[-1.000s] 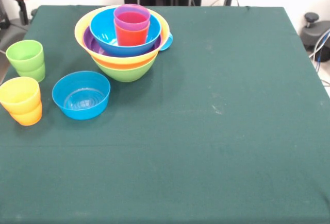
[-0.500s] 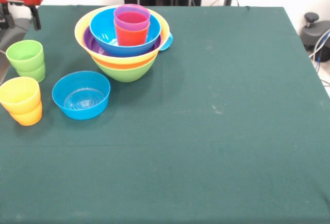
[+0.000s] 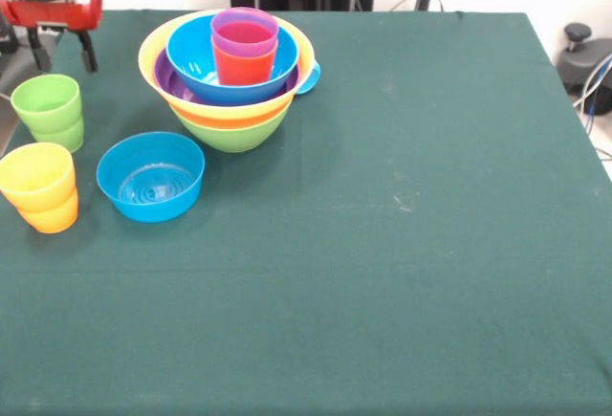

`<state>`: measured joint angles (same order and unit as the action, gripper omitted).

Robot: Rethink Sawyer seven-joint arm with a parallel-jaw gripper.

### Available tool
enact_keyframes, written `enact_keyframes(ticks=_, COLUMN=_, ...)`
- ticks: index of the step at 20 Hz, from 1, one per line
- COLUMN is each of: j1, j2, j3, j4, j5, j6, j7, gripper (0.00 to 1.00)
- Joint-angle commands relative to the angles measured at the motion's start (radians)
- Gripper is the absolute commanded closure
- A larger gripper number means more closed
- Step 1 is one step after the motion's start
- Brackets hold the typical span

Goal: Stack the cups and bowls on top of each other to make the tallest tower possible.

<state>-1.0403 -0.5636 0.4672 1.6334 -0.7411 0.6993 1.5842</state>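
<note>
The tower (image 3: 229, 72) stands at the back left: a lime green bowl (image 3: 234, 131) at the base, then the yellow bowl (image 3: 158, 48), a purple bowl and a big blue bowl (image 3: 196, 62). A purple cup (image 3: 245, 33) nested on an orange-red cup sits inside the blue bowl. A smaller blue bowl (image 3: 151, 175) stands alone in front of the tower. At the left edge are a green cup (image 3: 48, 110) and a yellow cup (image 3: 36, 175). My gripper (image 3: 62, 57) hangs open just behind and above the green cup, holding nothing.
A light blue piece (image 3: 310, 76) pokes out at the tower's right side. The green cloth table (image 3: 402, 196) stretches to the right and front. Cables and a black stand (image 3: 583, 53) sit past the right edge.
My gripper has come in from the top left corner, moving right and down toward the green cup. The cups and bowls have not moved.
</note>
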Motion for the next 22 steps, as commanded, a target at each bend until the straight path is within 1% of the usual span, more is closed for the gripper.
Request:
enact_keyframes(ticks=1, j1=0.027, j2=0.080, j3=0.062, j4=-0.016, j5=-0.091, j6=-0.053, j7=-0.211, gripper=0.00)
enact_keyframes(ticks=7, j1=0.037, j2=0.104, j3=0.064, j4=-0.045, j5=-0.096, j6=-0.043, j7=-0.204, gripper=0.00)
enact_keyframes(ticks=13, j1=0.028, j2=0.102, j3=0.070, j4=-0.041, j5=-0.093, j6=-0.044, j7=-0.206, gripper=0.00)
enact_keyframes(ticks=16, j1=0.027, j2=0.096, j3=0.075, j4=-0.044, j5=-0.086, j6=-0.028, j7=-0.214, gripper=0.00)
enact_keyframes(ticks=22, j1=0.027, j2=0.050, j3=0.096, j4=-0.039, j5=-0.052, j6=0.031, j7=-0.228, gripper=0.00)
